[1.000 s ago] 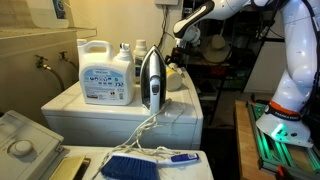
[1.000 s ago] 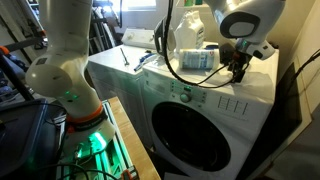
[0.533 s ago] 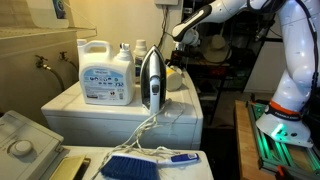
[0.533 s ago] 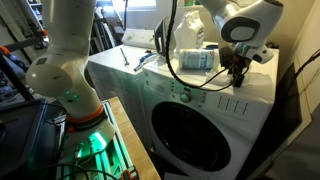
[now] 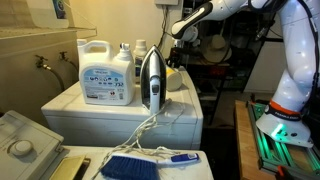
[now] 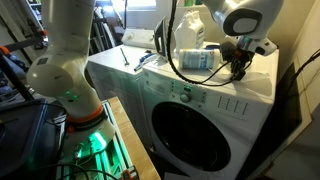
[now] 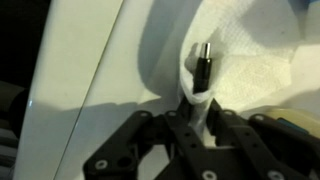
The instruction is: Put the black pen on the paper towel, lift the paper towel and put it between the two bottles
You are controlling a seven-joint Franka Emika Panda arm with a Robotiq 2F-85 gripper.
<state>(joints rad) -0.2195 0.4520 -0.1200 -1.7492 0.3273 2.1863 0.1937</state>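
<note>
In the wrist view the white paper towel [image 7: 250,50] lies rumpled on the white washer top [image 7: 95,70]. The black pen [image 7: 203,65] rests on it, just ahead of the fingers. My gripper [image 7: 196,108] is closing on a raised fold of the towel, between the two black fingertips. In both exterior views the gripper [image 5: 180,38] [image 6: 238,68] hangs over the washer's corner, past the iron. The large white detergent bottle [image 5: 105,75] [image 6: 198,57] and a smaller bottle [image 5: 125,52] stand further along the top. The towel is hard to make out in those views.
An upright iron [image 5: 150,80] stands on the washer between the bottles and the gripper, its cord trailing down the front. A yellowish object [image 5: 175,72] sits near the corner. The washer's edge [image 7: 60,90] drops off close beside the towel.
The jaws have gone from wide open to nearly shut on the towel's fold. The hand has sunk slightly above the washer corner.
</note>
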